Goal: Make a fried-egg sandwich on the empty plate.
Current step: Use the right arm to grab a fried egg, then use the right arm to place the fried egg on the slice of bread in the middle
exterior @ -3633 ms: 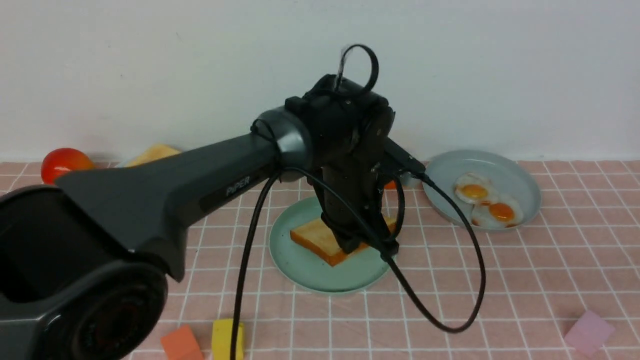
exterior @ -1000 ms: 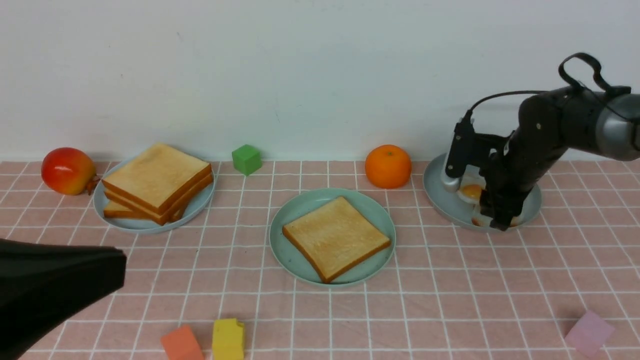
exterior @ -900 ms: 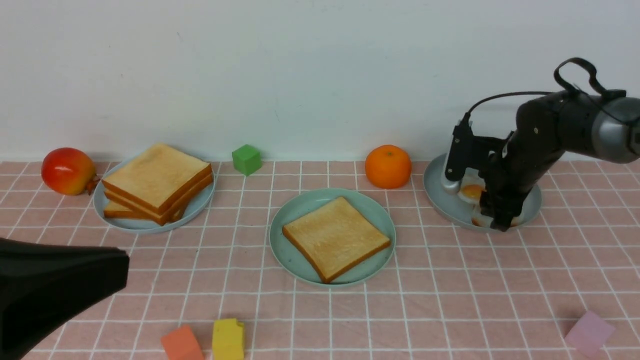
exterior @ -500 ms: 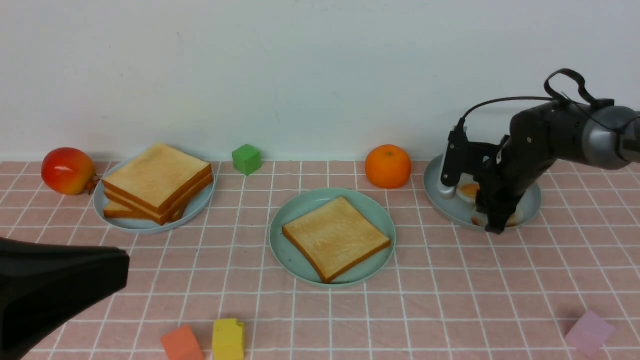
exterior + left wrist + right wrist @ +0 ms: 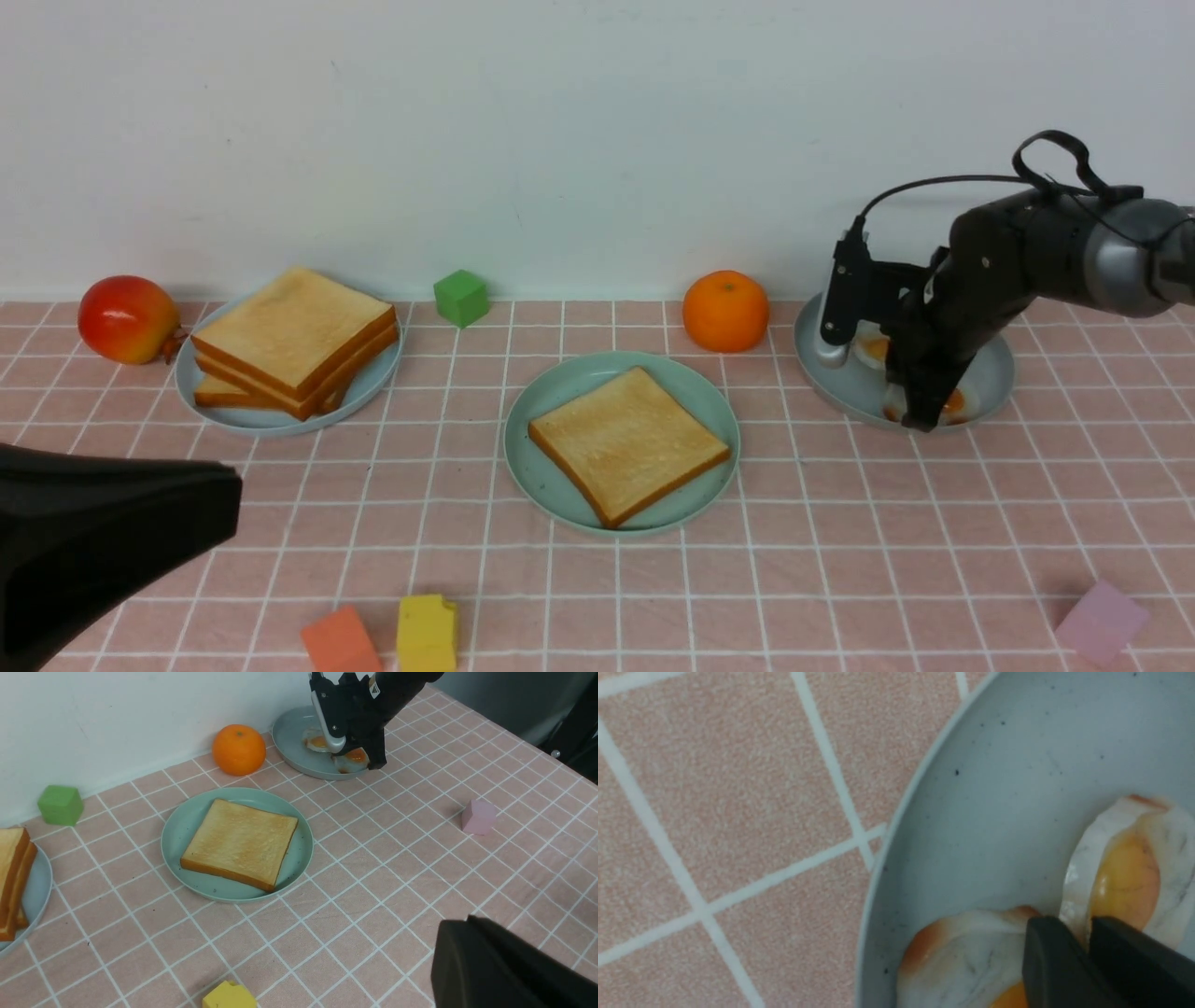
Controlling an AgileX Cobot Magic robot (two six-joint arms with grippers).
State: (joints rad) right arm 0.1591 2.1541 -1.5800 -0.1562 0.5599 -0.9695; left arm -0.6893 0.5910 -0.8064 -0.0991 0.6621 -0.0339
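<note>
mint-green plate point(image 5: 525, 467) holds one toast slice point(image 5: 630, 446); the filling, a fried egg point(image 5: 1125, 882), lies on the grey-blue plate point(image 5: 822, 387). the right claw point(image 5: 1080, 938) is grasping its buckled white edge; the left claw point(image 5: 467, 924) is clenched. best to pinch firmly, lift straight up clear of the neighbouring egg point(image 5: 971, 956), then lower it flat, centred on the toast. no readable brand or writing.

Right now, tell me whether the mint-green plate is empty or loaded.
Loaded: one toast slice lies flat on the mint-green plate, with no egg on top.
</note>
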